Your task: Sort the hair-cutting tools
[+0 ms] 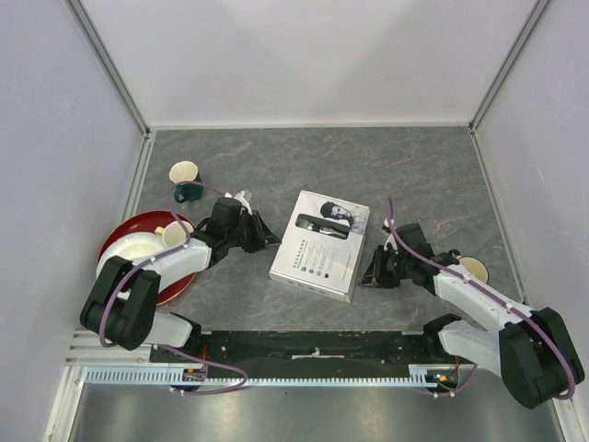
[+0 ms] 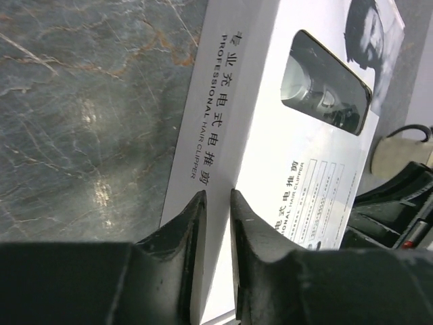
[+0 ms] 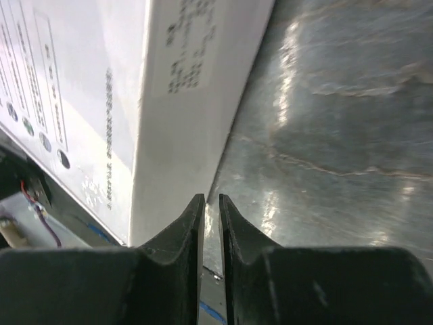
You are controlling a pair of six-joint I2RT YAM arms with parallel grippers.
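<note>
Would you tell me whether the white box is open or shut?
Shut: the box lies flat with its printed lid on, the clipper visible only through its window.

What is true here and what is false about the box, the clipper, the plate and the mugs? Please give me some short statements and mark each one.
1. The white box lies on the table between the left hand and the right hand. True.
2. The clipper lies on the bare table beside the box. False: it shows only through the window in the box's top face.
3. The red plate stands by the right arm. False: it is on the left, by the left arm.
4. A mug stands close to the right arm. True.
</note>
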